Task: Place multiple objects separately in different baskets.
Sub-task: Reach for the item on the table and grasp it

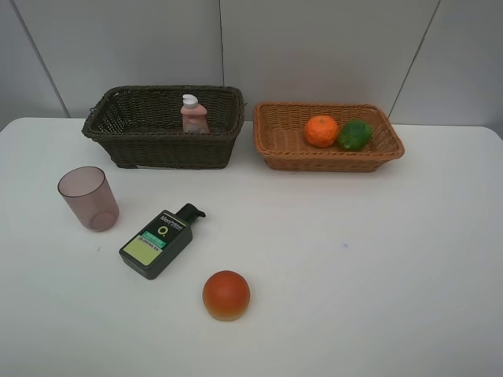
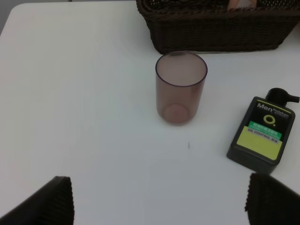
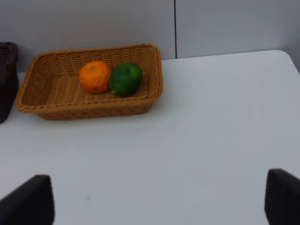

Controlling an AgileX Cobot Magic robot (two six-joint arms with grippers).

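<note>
A dark brown basket [image 1: 157, 145] at the back left holds a small pink bottle [image 1: 193, 115] with a white cap. Beside it, the light tan basket [image 1: 283, 149] holds an orange [image 1: 321, 130] and a green fruit [image 1: 354, 134]. On the table lie a mauve cup [image 1: 88, 197], a dark green pump bottle [image 1: 159, 240] and a red-orange fruit [image 1: 226, 294]. Neither arm shows in the high view. My left gripper [image 2: 159, 199] hangs open, short of the cup [image 2: 180, 86] and pump bottle [image 2: 263, 133]. My right gripper [image 3: 159, 197] stands open, well back from the tan basket [image 3: 89, 110].
The white table [image 1: 377, 259] runs to a grey panelled wall behind the baskets. Its right half carries nothing besides the tan basket.
</note>
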